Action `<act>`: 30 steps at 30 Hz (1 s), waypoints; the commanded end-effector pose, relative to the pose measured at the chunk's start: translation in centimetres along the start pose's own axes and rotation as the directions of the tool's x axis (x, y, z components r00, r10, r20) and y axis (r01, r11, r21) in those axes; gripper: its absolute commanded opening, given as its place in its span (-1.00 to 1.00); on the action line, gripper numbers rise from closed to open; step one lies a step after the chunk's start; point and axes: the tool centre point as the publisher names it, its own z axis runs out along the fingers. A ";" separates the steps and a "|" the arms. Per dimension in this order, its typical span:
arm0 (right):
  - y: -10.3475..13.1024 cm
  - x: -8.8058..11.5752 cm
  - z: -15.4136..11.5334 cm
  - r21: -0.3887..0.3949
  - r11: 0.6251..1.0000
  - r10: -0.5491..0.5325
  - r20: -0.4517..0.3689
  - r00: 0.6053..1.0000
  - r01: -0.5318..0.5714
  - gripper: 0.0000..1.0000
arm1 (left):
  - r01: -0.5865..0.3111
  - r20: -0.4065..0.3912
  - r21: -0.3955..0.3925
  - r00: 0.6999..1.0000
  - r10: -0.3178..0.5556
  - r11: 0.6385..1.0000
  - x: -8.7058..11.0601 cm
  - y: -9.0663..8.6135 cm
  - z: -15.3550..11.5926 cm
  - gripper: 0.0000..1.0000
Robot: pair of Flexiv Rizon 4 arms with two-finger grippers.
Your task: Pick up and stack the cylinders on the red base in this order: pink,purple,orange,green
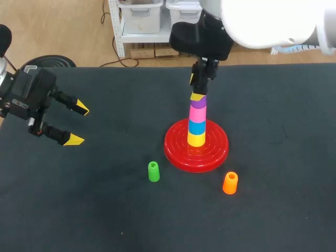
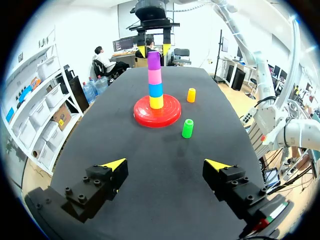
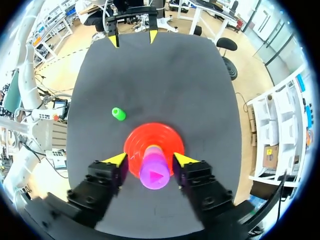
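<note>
Red base (image 1: 176,152) near the middle of the dark table (image 1: 105,220). Stack standing on it, bottom to top: yellow cylinder (image 1: 196,139), blue cylinder (image 1: 197,127), pink cylinder (image 1: 197,113), purple cylinder (image 1: 198,103).

Right gripper (image 3: 150,160) directly above the stack, fingers flanking the purple cylinder. Fingers parted, gaps visible both sides, gripping nothing.

Green cylinder (image 1: 153,171) upright on the table, robot's side of the base, to its left. Orange cylinder (image 1: 230,182) upright, just off the rim, to its right.

Left gripper (image 2: 166,164) hovers over the table's left side, fingers spread wide, nothing between them.
</note>
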 end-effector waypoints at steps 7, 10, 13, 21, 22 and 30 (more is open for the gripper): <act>2.3 -0.9 -3.0 0.120 0.992 -0.040 0.017 0.999 0.038 1.00 | -0.002 0.002 -0.001 1.000 0.002 1.000 0.1 0.0 0.1 1.00; 3.2 0.1 -4.2 0.171 0.985 -0.011 0.009 1.000 0.009 1.00 | -0.002 0.002 -0.001 1.000 0.002 1.000 0.1 0.0 0.1 1.00; 4.4 1.6 -5.1 0.218 0.975 0.035 0.019 0.999 -0.039 1.00 | -0.002 0.002 -0.001 1.000 0.002 1.000 0.1 0.0 0.1 1.00; 8.3 5.4 -6.2 0.273 0.953 0.130 0.020 0.991 -0.130 1.00 | -0.002 0.002 -0.001 1.000 0.002 1.000 0.1 0.0 0.1 1.00; 8.9 5.8 -6.2 0.275 0.951 0.140 0.012 0.990 -0.138 1.00 | -0.002 0.002 -0.001 1.000 0.002 1.000 0.1 0.0 0.1 1.00; 13.3 7.0 -3.3 0.238 0.961 0.162 -0.061 0.985 -0.143 1.00 | -0.002 0.002 -0.001 1.000 0.002 1.000 0.1 0.0 0.1 1.00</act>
